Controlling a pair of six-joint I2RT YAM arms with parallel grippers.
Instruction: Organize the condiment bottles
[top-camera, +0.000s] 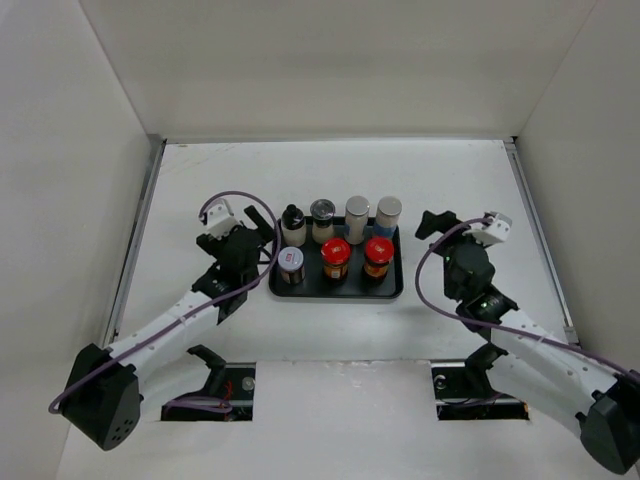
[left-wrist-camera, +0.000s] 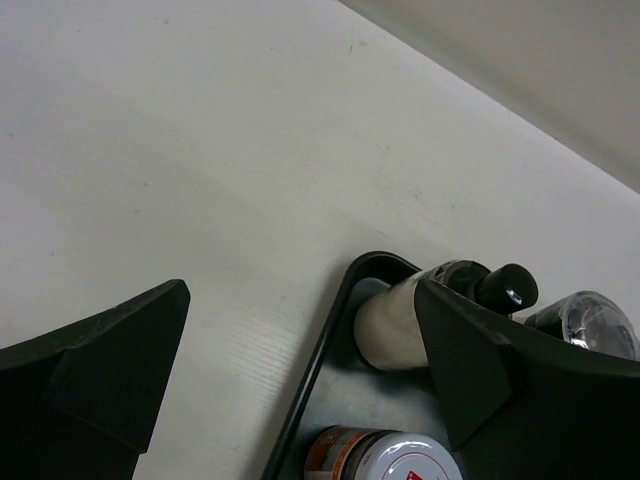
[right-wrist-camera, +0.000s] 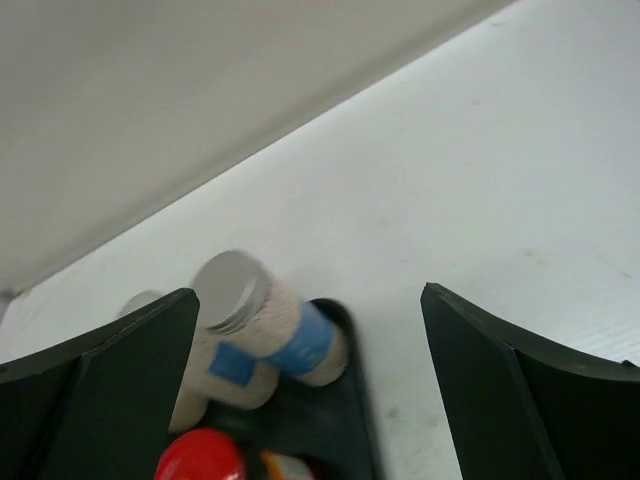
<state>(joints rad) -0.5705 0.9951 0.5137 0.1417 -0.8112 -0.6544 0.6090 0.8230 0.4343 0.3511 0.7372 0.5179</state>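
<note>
The black-capped bottle (top-camera: 292, 228) stands at the left end of the back row. To its right I see a clear-lidded bottle (top-camera: 322, 221), a silver-capped bottle (top-camera: 357, 218) and the blue-labelled bottle (top-camera: 388, 219). In front of them stand a white-capped bottle (top-camera: 290, 266), a red-capped bottle (top-camera: 336, 258) and a second red-capped bottle (top-camera: 377, 257). All seven are upright and packed close together in two rows on a flat black tray (top-camera: 340, 291), which lies near the middle of the pale worktop (top-camera: 340, 170).

My left pincer (top-camera: 258, 238) sits just beside the tray's left edge, level with the back row. Its fingers are spread wide with nothing between them. On its wrist camera the tray's far-left corner shows in the gap, and the black-capped bottle is partly hidden behind one finger.

My right pincer (top-camera: 438, 240) is off the tray's right side, clear of the rim. It is also spread wide and holds nothing. Its wrist camera shows the blue-labelled bottle, blurred, beyond the gap.
</note>
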